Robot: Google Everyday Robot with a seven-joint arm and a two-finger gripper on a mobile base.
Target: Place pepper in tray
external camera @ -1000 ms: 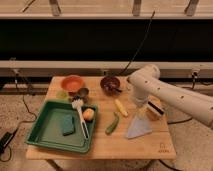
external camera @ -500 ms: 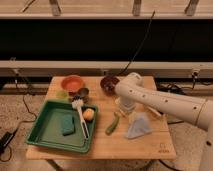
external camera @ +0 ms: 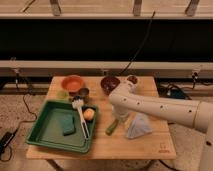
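The pepper (external camera: 111,127) is slim and dark green. It lies on the wooden table just right of the tray's right rim. The tray (external camera: 42,129) is large and green and sits at the table's front left. It holds a green sponge (external camera: 68,123), a white brush (external camera: 80,116) and a small round orange-yellow fruit (external camera: 89,114). My white arm reaches in from the right. My gripper (external camera: 119,114) is low over the table, right at the pepper's upper end. The arm hides the yellow vegetable.
An orange bowl (external camera: 73,82), a dark brown bowl (external camera: 109,84), a small green cup (external camera: 62,94), a dark can (external camera: 83,92) and a white cup (external camera: 132,80) stand along the back. A pale blue cloth (external camera: 139,125) lies right of the pepper.
My arm has swung left across the table and come down to the pepper. It now covers the yellow vegetable. The pepper has not moved.
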